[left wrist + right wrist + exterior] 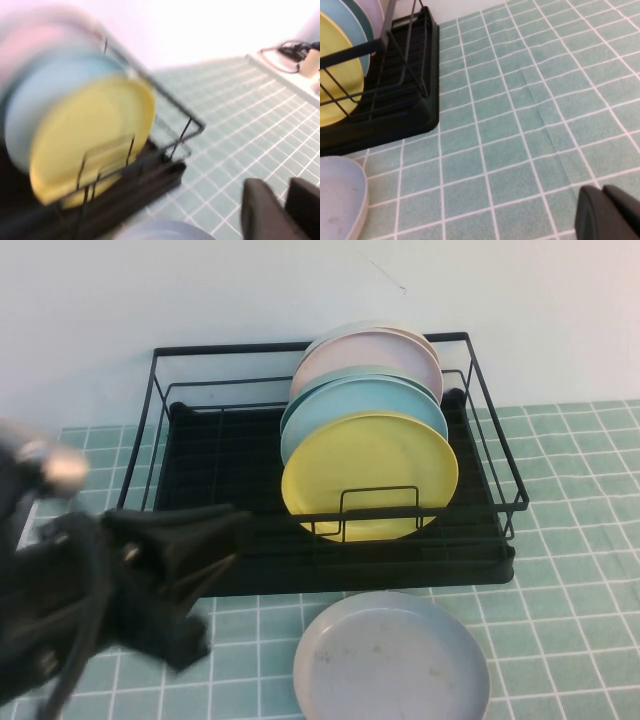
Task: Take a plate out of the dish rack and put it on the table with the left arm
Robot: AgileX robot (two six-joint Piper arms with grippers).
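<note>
Black and blurred, the left hand (185, 585) hangs above the bench (560, 590) at the front left of the dish rack (490, 465), holding nothing; how wide it stands I cannot tell. The plate (392, 660) lies flat on the tiles just before the rack. The right hand (610, 215) looks closed and empty. The task is still under way.
</note>
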